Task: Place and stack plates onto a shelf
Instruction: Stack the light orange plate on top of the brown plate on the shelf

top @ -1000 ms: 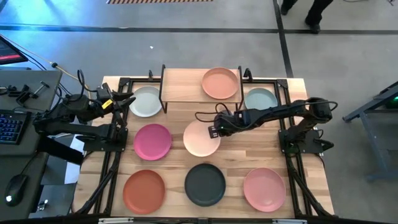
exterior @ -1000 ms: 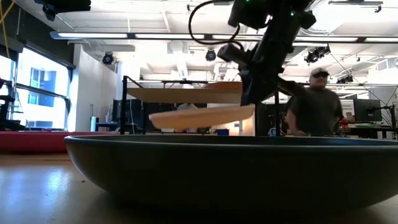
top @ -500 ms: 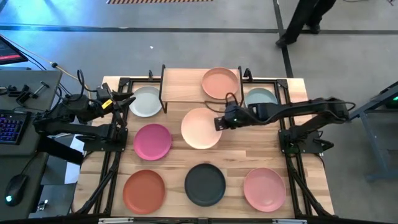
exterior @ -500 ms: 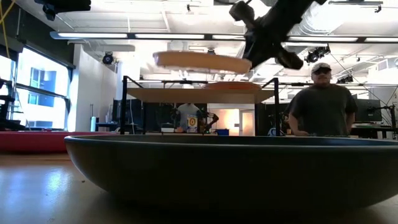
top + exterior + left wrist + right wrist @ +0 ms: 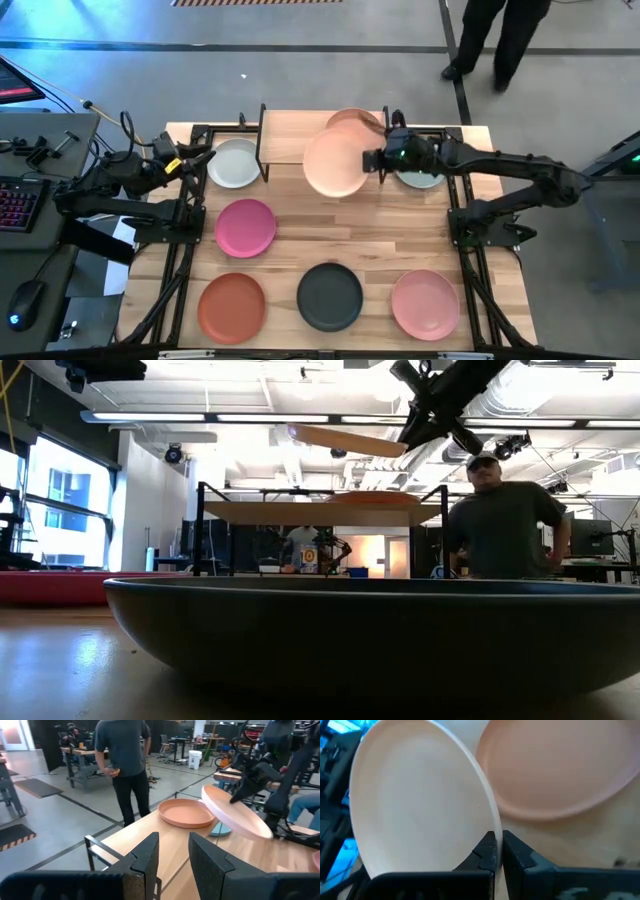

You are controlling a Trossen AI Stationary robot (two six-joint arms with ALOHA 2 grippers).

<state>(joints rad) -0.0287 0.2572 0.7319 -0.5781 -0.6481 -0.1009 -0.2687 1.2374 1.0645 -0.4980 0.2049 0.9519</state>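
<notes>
The high view looks straight down on the whole desk. The low view sits at desk-top height, level, pressed close behind the charcoal plate, facing the shelf and room. The left wrist view looks across the shelf toward the raised peach plate; the right wrist view sees that plate from very near.

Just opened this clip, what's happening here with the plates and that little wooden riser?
The right gripper has its jaws shut on the rim of a pale tan plate, holding it tilted in the air above the shelf, partly over the peach plate already lying there. The left gripper waits open at the table's left side, near a grey-green plate. Five more plates lie on the table, and a person stands behind it.
</notes>
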